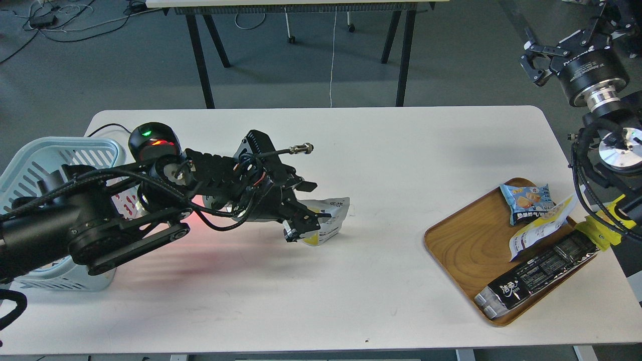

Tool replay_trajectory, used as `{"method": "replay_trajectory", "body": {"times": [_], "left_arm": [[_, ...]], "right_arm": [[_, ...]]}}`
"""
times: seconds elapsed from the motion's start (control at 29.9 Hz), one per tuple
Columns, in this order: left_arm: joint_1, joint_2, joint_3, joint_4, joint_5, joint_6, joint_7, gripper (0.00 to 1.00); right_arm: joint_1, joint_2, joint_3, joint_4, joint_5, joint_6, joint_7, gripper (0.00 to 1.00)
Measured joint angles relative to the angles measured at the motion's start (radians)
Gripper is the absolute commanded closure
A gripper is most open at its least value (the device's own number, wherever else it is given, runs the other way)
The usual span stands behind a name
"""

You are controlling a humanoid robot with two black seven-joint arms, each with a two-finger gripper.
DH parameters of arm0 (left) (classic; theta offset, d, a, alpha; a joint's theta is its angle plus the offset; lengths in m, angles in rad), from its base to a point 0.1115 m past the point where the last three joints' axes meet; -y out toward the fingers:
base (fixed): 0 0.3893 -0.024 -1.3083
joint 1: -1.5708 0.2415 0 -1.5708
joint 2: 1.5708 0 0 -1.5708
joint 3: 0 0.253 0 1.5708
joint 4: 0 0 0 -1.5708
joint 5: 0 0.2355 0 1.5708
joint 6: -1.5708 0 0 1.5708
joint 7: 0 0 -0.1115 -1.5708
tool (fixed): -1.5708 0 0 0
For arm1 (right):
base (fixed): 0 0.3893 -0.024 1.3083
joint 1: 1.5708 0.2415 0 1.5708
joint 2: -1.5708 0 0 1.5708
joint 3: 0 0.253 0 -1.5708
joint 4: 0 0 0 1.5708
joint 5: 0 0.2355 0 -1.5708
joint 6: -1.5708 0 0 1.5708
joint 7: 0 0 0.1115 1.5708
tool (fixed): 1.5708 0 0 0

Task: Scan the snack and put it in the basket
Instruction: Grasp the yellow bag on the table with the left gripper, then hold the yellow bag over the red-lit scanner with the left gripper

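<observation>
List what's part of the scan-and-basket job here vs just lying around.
In the job:
- yellow-and-white stand-up nut pouch
- light blue slotted plastic basket
- black scanner with red window
- left gripper, at the pouch

Lying about:
- wooden tray
- small blue packet
- long black packet

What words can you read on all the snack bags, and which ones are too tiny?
Black packet: large white Chinese characters at its near end, too stylised to read surely; its small print is too small.
Blue packet: a line of white Chinese characters, blurred.
Snack by the left claw: dark characters along the top and small printed text, too small to read.
Tilted yellow-white pouch: nothing readable.
</observation>
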Motion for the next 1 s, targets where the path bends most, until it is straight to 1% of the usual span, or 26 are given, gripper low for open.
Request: {"method": "replay_trajectory", "body": {"times": [0.1,0.27,0.47,0.6,0.7,0.77,0.87,1.0], "left_arm": [[0.0,0.002,0.0,0.0,0.0,0.0,-0.004,0.91],[0.001,0.001,-0.002,0.0,0.0,0.0,-0.028,1.0],[0.0,0.022,-0.01,-0.008,0.0,0.0,-0.035,1.0],[-0.001,0.069,-0.02,-0.051,0.0,0.0,-0.045,1.0],[-0.001,0.128,-0.052,-0.097,0.0,0.0,-0.082,1.0],[-0.001,0.174,-0.08,-0.112,0.0,0.0,-0.099,1.0],[0.0,0.25,-0.121,-0.117,0.0,0.0,-0.107,1.0],[0.002,0.356,-0.139,-0.113,0.0,0.0,-0.113,1.0]], "right_arm": [[-0.001,-0.002,-0.002,0.0,-0.001,0.005,0.0,0.01],[-0.001,-0.004,-0.004,0.0,-0.005,0.007,0.0,0.01],[0.003,-0.01,-0.004,0.0,-0.007,0.007,0.0,0.01],[0.007,-0.014,-0.004,0.0,-0.007,0.007,0.0,0.01],[0.009,-0.021,-0.002,0.0,-0.007,0.007,0.0,0.01],[0.014,-0.029,-0.001,0.0,-0.007,0.007,0.0,0.01],[0.017,-0.037,0.001,0.001,-0.007,0.007,0.0,0.01],[0.018,-0.046,0.001,0.001,-0.008,0.009,0.0,0.01]]}}
